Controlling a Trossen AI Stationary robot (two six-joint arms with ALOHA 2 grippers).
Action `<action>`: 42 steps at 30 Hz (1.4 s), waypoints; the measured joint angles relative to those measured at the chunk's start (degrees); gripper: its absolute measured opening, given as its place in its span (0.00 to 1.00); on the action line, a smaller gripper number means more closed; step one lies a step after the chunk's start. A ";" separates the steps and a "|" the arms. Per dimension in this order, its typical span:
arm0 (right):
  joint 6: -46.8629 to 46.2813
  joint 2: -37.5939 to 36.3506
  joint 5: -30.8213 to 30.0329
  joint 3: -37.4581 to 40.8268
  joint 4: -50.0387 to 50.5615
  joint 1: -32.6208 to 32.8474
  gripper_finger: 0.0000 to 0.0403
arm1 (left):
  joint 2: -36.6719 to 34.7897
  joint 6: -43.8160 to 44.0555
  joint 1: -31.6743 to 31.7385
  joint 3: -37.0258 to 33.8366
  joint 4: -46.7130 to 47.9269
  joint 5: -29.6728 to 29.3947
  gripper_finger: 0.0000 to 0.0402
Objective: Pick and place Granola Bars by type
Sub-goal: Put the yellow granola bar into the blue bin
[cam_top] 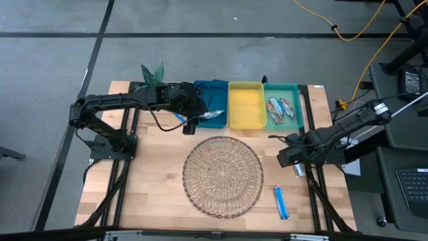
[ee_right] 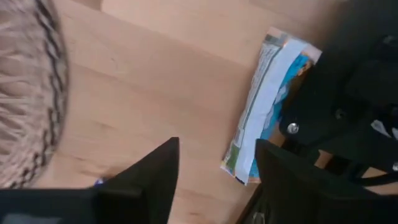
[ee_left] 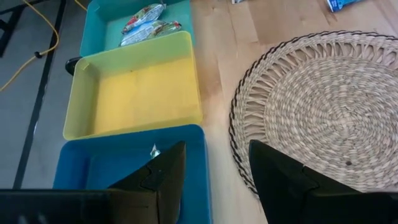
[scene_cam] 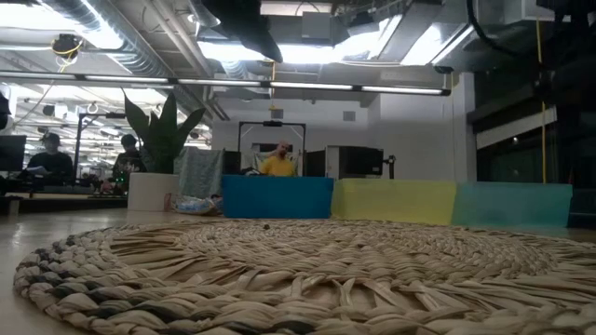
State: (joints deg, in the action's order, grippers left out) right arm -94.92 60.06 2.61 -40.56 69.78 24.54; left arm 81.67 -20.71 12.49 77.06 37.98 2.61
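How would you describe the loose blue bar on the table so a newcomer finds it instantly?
Start at the round woven wicker mat in the middle of the wooden table. Just off its right side, near the table's front edge, lies a small bright blue shiny-wrapped granola bar. It lies on bare wood there, outside any tray.

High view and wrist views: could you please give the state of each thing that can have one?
blue tray, holds a silver bar
yellow tray, empty
teal tray, holds red-green bars
wicker mat, bare
blue bar, lying flat on the table
left gripper, open, holding nothing
right gripper, open, holding nothing
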 joint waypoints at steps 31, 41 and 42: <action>-29.59 17.26 8.90 5.02 -8.74 8.50 0.53 | 4.93 0.38 0.00 0.00 0.31 2.84 0.43; -29.59 17.24 8.99 7.89 -8.43 8.46 0.53 | 5.60 1.31 1.35 -0.02 -0.49 5.48 0.43; -29.59 17.20 9.34 9.06 -10.76 8.31 0.53 | 5.60 1.18 1.34 -0.02 -0.49 5.49 0.43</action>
State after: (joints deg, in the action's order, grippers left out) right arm -124.51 77.26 11.95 -31.50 59.02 32.84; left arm 87.26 -19.53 13.83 77.03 37.50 8.10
